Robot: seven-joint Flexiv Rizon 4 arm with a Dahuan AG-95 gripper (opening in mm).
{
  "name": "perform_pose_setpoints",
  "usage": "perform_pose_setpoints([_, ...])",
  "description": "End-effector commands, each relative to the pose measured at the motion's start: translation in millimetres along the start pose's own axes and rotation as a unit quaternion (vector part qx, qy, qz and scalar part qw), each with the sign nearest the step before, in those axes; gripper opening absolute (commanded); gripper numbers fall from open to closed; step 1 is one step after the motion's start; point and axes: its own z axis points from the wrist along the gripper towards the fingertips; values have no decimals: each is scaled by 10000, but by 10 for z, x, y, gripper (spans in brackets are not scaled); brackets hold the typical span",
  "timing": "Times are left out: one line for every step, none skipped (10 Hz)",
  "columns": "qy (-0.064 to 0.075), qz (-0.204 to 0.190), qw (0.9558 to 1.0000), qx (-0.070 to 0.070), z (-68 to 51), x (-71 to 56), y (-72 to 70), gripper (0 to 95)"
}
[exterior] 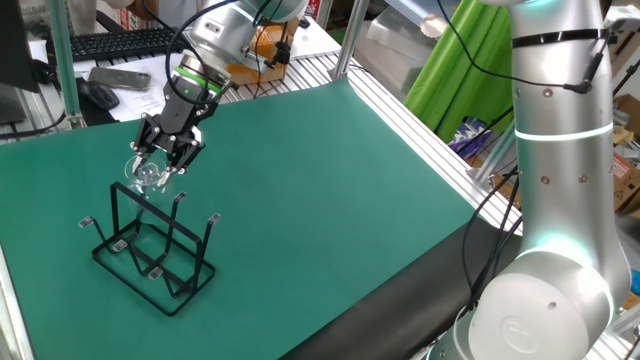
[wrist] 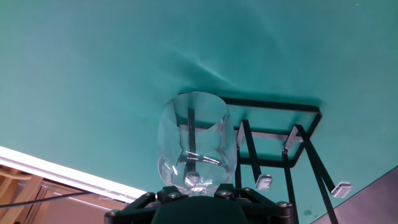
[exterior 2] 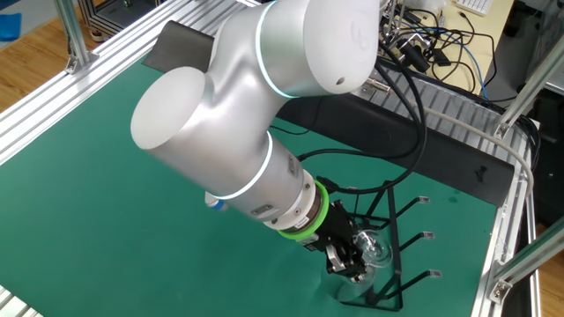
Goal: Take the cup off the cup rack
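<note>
Lift-off step: your fingers (exterior: 152,163) sit part-closed on the cup (exterior: 148,174), held tilted at the cup rack's (exterior: 155,248) top prongs. Next, judge clearance and draw it away above the bench (exterior: 330,180).

No legible text, label, brand, number or sign in any of the three views. Faint embossed marks on the arm's (exterior: 560,150) base housing are too dim to read. Keyboard (exterior: 120,42) keys and background boxes (exterior: 150,12) are too small or blurred to read.
</note>
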Motion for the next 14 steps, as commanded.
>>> perform_pose_setpoints([-20,2,10000,4,38,-16,-14,0])
perform_pose_setpoints([-20,2,10000,4,38,-16,-14,0])
perform_pose_setpoints([-20,2,10000,4,38,-16,-14,0])
perform_pose_setpoints([-20,2,10000,4,38,-16,-14,0])
perform_pose_setpoints([-20,2,10000,4,38,-16,-14,0])
perform_pose_setpoints([-20,2,10000,4,38,-16,-14,0])
perform_pose_setpoints([-20,2,10000,4,38,-16,-14,0])
perform_pose_setpoints([-20,2,10000,4,38,-16,-14,0])
perform_pose_setpoints([-20,2,10000,4,38,-16,-14,0])
perform_pose_setpoints([-20,2,10000,4,38,-16,-14,0])
perform_pose_setpoints([203,-140,9986,462,-66,159,-34,0])
perform_pose_setpoints([207,-125,9987,455,-70,158,-28,0])
perform_pose_setpoints([189,-138,9986,468,-71,157,-27,0])
perform_pose_setpoints([176,-143,9986,477,-72,160,-28,0])
